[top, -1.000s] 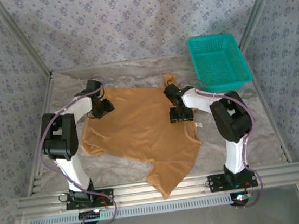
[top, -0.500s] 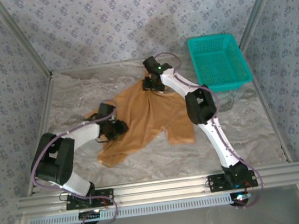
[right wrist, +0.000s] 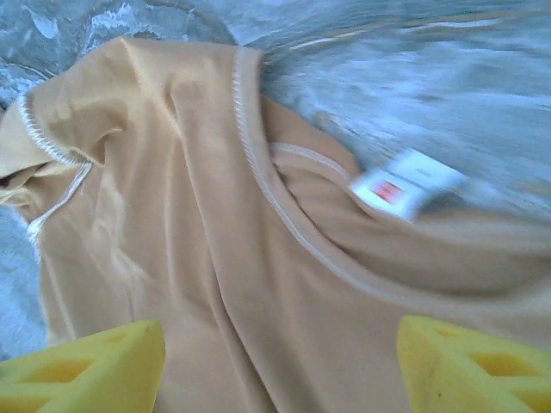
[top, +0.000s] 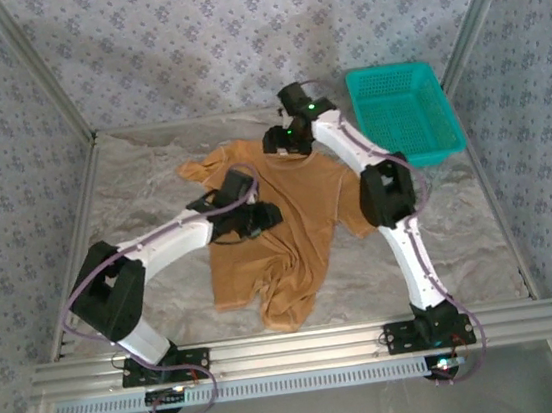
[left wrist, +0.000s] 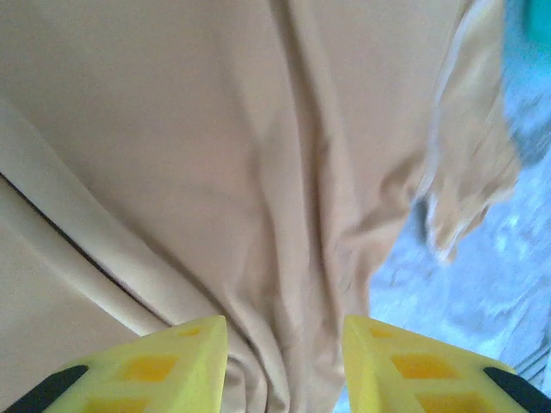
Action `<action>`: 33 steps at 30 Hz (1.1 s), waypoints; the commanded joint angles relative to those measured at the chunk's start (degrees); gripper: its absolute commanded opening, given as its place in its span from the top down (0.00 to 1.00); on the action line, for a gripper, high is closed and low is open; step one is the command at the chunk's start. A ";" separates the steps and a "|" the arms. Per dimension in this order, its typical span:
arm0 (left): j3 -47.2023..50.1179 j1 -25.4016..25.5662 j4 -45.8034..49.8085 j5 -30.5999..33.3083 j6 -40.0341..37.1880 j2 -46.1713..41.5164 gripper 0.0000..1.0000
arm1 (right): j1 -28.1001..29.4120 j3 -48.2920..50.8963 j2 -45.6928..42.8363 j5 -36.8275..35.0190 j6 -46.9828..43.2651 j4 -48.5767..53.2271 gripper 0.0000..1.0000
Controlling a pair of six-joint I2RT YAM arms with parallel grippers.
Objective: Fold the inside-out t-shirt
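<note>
— what changed?
— your plain tan inside-out cloth t-shirt lies mid-table, spread flatter than a moment ago. your right gripper hangs over its collar, jaws wide, released. left gripper sits over its middle; i cannot tell its grip. doesn't look ready for folding yet.

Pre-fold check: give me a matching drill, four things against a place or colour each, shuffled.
1 basket
2 left gripper
3 right gripper
4 label

A white with a red mark
B over the shirt's middle
C teal, at the far right
D over the collar, fingers wide apart

Pairs: 1-C, 2-B, 3-D, 4-A
</note>
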State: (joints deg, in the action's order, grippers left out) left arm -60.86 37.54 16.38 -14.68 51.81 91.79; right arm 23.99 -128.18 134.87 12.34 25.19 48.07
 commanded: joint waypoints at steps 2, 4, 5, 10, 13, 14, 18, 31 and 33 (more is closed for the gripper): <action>-5.14 -7.75 7.06 0.43 -6.23 -0.06 0.61 | -0.90 15.16 -13.08 -3.42 -1.28 -1.34 0.29; -6.78 -10.95 7.17 -1.08 -7.02 2.57 0.61 | -0.42 22.88 -16.52 -3.78 -0.88 -2.55 0.32; -7.56 -12.37 7.26 -2.08 -7.24 4.21 0.61 | -0.05 26.36 -17.88 -4.05 -0.63 -2.99 0.33; -8.62 -16.39 5.39 -9.12 -6.95 10.83 0.61 | 1.10 37.93 -20.17 -6.61 1.61 -5.00 0.35; -6.95 -17.43 4.67 -9.48 -6.92 12.27 0.62 | 0.86 42.77 -20.04 -6.42 3.15 -7.67 0.36; -5.83 -17.71 4.14 -9.36 -6.99 12.32 0.62 | 0.83 43.96 -19.77 -5.96 3.52 -8.82 0.36; -1.74 -20.13 1.56 -9.23 -6.98 13.68 0.62 | 0.47 43.68 -15.75 -6.68 3.63 -9.58 0.36; -0.79 -28.00 0.95 -1.20 -8.94 16.87 0.63 | -2.99 0.20 12.70 -9.68 -1.43 3.68 0.37; -0.75 -26.90 -0.53 -0.67 -6.60 16.26 0.63 | -3.07 -7.01 15.27 -8.71 -2.76 4.14 0.37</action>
State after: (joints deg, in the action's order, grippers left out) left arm -61.89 9.47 14.50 -19.66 44.12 106.26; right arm 21.08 -129.80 144.94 2.59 24.95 46.59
